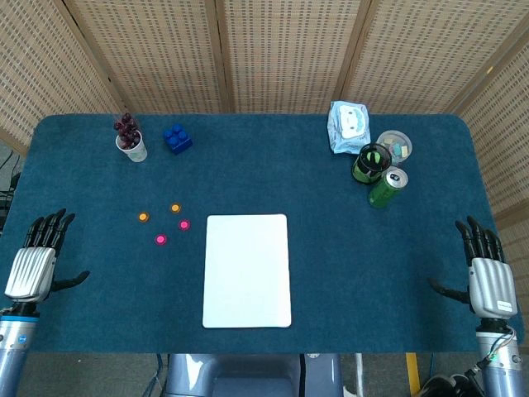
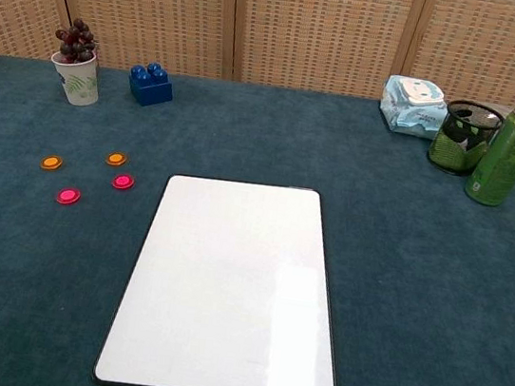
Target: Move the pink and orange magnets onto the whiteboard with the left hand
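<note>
A white whiteboard point(image 1: 247, 270) point(image 2: 230, 285) lies flat at the table's front middle, with nothing on it. To its left on the blue cloth lie two orange magnets point(image 1: 143, 217) point(image 1: 175, 208) point(image 2: 51, 162) point(image 2: 115, 159) and two pink magnets point(image 1: 160, 240) point(image 1: 184, 224) point(image 2: 68, 195) point(image 2: 123, 181). My left hand point(image 1: 35, 260) hovers above the front left edge, fingers spread, holding nothing, well left of the magnets. My right hand point(image 1: 486, 275) hovers above the front right edge, also spread and empty. Neither hand shows in the chest view.
At the back left stand a white cup of dark grapes point(image 1: 130, 141) point(image 2: 78, 67) and a blue brick point(image 1: 177, 138) point(image 2: 150, 85). At the back right are a wipes pack point(image 1: 348, 126) point(image 2: 414, 105), a mesh cup point(image 1: 370, 163) point(image 2: 463, 136), a green can point(image 1: 387, 187) point(image 2: 508, 155) and a small round tub point(image 1: 395, 145).
</note>
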